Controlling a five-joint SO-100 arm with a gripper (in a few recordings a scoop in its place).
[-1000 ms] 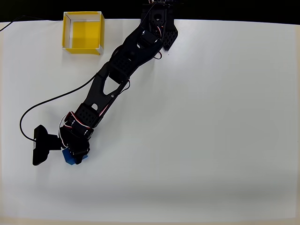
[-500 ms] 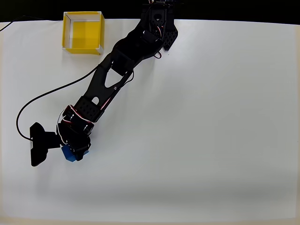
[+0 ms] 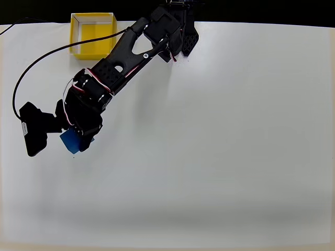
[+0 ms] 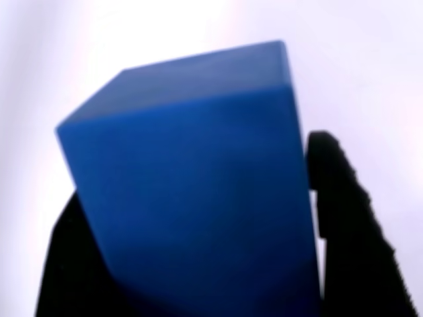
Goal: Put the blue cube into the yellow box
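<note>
Gripping the small matte bright-blue cube [image 4: 192,185] between black fingers [image 4: 347,218] near the bench's left edge, square open-topped yellow box [image 3: 92,35] lying toward the far-left corner.

blue cube [image 3: 69,141]: 1 | yellow box [image 3: 84,48]: 1 | table [image 3: 220,136]: 1

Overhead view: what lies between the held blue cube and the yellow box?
The gripper grips the blue cube. Between it and the yellow box lie the arm's wrist, a black cable and bare white table.
</note>
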